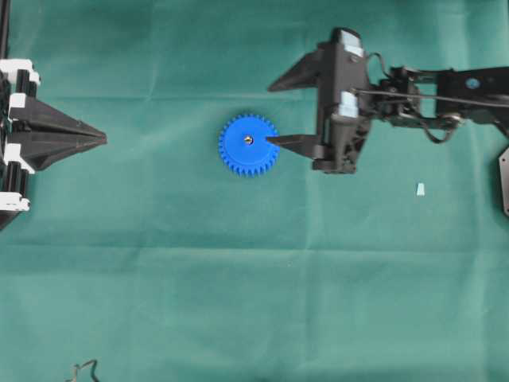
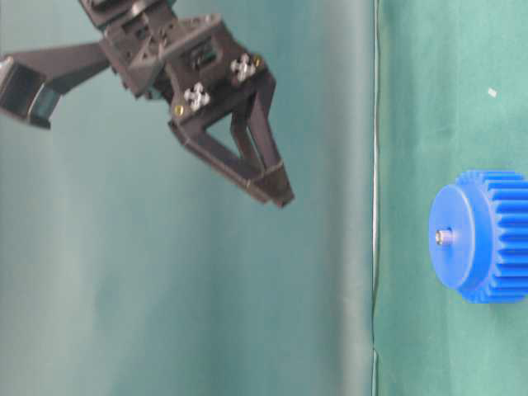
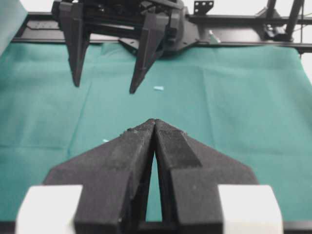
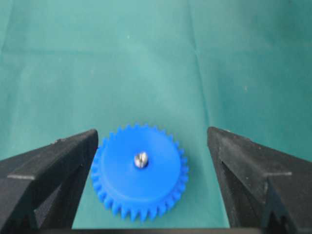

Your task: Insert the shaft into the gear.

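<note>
The bright blue gear (image 1: 249, 145) lies flat on the green cloth near the table's middle. The silvery shaft (image 1: 249, 140) stands in its centre hole, its slotted top (image 4: 141, 159) poking just above the hub. My right gripper (image 1: 270, 114) is open and empty. It hangs above the table, and one finger's tip overlaps the gear's right edge from overhead. In the right wrist view the gear (image 4: 140, 170) sits between the spread fingers (image 4: 58, 165), apart from both. My left gripper (image 1: 103, 138) is held still above the table at the left edge, shut on nothing, its tips (image 3: 155, 121) pressed together.
A small pale blue wedge piece (image 1: 419, 189) lies on the cloth to the right, under the right arm. A bit of cable (image 1: 83, 368) pokes in at the front left edge. Green cloth (image 1: 238, 278) covers the whole table.
</note>
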You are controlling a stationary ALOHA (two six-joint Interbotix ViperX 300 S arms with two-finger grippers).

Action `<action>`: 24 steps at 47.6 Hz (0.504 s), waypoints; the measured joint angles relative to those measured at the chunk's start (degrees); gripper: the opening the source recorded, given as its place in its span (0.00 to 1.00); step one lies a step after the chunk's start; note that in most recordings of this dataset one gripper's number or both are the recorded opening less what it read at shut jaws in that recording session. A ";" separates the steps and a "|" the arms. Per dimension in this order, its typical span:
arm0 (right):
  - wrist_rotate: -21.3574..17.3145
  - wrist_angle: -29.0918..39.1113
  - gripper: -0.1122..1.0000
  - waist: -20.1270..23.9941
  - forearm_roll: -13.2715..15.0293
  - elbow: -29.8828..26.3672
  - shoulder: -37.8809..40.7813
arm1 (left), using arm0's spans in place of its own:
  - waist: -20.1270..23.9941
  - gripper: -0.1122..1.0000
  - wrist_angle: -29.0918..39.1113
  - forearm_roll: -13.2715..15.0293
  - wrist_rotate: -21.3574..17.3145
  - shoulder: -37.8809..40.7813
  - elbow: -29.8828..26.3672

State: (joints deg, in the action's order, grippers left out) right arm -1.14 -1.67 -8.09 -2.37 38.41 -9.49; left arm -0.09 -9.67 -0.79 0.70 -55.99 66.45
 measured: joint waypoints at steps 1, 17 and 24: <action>-0.09 0.00 0.94 0.00 0.00 0.53 -0.62 | 0.00 0.10 0.00 0.09 0.00 0.00 0.00; -0.18 -0.53 0.94 0.00 -0.09 12.57 -19.51 | 0.00 0.10 0.09 0.09 0.00 0.09 0.00; -0.18 -0.35 0.94 0.00 -0.18 16.96 -27.42 | 0.00 0.10 0.09 0.09 0.00 0.00 0.00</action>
State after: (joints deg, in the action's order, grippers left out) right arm -1.32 -2.02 -8.09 -2.55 55.37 -36.91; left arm -0.09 -9.58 -0.70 0.70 -55.99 66.45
